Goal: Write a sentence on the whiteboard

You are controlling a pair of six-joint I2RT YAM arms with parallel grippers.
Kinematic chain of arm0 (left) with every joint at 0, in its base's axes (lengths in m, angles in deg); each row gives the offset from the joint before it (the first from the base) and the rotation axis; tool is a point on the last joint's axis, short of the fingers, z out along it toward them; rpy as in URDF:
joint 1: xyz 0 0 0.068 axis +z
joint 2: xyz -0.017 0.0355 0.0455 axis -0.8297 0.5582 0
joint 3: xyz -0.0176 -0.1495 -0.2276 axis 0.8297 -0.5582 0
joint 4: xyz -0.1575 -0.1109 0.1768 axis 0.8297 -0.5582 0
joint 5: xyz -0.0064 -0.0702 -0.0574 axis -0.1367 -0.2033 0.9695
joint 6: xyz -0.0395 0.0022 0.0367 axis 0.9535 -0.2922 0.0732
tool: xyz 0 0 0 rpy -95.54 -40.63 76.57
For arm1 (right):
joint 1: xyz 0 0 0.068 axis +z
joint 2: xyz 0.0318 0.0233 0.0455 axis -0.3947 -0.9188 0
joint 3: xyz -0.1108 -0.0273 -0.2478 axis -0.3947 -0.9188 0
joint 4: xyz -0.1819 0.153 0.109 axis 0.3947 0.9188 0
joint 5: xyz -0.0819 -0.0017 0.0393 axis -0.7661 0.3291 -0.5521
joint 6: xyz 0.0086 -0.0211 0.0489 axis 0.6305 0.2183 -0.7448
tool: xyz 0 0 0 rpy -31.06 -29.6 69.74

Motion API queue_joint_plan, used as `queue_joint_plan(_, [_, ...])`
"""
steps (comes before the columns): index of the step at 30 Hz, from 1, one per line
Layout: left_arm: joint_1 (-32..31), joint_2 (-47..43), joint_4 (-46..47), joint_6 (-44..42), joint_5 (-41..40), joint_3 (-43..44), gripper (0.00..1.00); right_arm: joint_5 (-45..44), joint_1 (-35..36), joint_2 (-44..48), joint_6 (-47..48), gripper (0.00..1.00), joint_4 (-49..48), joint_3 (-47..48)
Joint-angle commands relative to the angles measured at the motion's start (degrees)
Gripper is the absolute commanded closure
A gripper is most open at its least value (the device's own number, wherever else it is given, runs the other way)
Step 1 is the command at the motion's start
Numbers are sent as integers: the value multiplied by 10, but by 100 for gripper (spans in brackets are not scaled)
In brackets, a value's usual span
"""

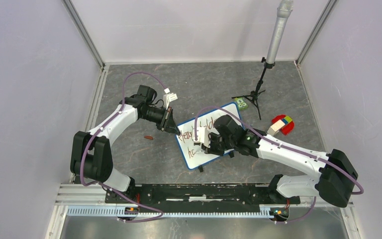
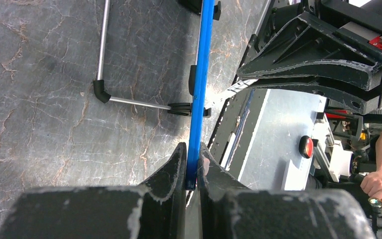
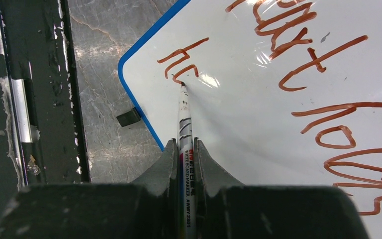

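The whiteboard [image 1: 218, 117] with its blue frame lies tilted on the grey floor, centre of the top view. Reddish-brown letters of the sentence [image 3: 298, 55] run across it: "Heart", "holds", and a started "ho" [image 3: 181, 59] near the corner. My left gripper [image 1: 175, 130] is shut on the board's blue edge [image 2: 199, 89] at its left corner. My right gripper [image 3: 184, 149] is shut on a white whiteboard marker [image 3: 185, 124], whose tip touches the board just below the last letters. In the top view the right gripper [image 1: 205, 142] sits over the board's lower half.
A small brown cap-like piece [image 1: 148, 137] lies left of the board. A microphone stand [image 1: 263, 82] stands at the back right, with a green item [image 1: 241, 103] and a red, yellow and blue object [image 1: 283, 124] beside it. A black rail [image 1: 199, 191] runs along the near edge.
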Motion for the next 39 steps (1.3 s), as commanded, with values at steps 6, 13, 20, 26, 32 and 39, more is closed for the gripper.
queue_joint_plan(6, [-2,-2,5,-2,-14,19,98,-43,-14,4,-9,100,-34,37])
queue_joint_plan(13, [-1,-3,5,-2,-16,18,98,-36,-17,1,-9,100,-34,41])
queue_joint_plan(20, [-2,-4,5,-1,-16,18,98,-7,-17,6,0,100,-19,15])
queue_joint_plan(26, [-2,-1,4,-1,-16,20,98,18,-9,8,19,100,3,6])
queue_joint_plan(32, [-2,-2,5,-2,-15,20,98,22,-6,16,30,100,22,11])
queue_joint_plan(39, [-2,-4,5,0,-11,19,98,19,-8,39,28,100,38,41])
